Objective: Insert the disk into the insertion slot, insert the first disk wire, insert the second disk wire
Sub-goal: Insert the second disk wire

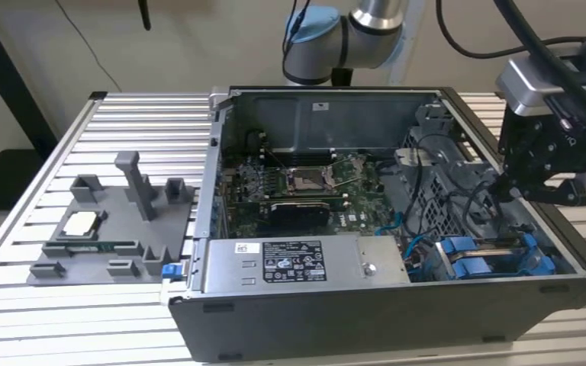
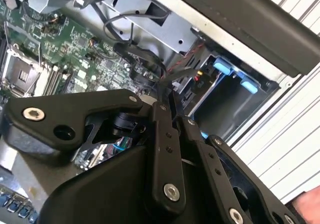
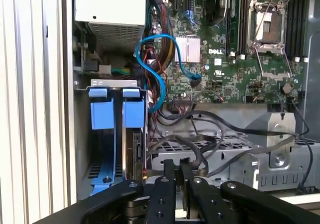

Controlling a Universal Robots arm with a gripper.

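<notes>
Sitting upright in the slot [image 3: 98,149], the disk [image 3: 131,139] shows blue carrier tabs and a grey edge, just ahead of the gripper [image 3: 180,170]. Fingers pinched together, seemingly on a dark wire [image 3: 200,146], though I can't confirm. Wiring stage, I'd judge; careful lining-up with the disk's connector is needed.

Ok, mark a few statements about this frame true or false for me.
1. The gripper is above the case at its drive-bay end, at the exterior view's right. True.
2. Blue carrier frames sit in the insertion slot. True.
3. A cooler covers the processor socket. False: the socket is bare.
4. The grey fixture plate lies at the exterior view's right of the case. False: it lies at its left.
</notes>
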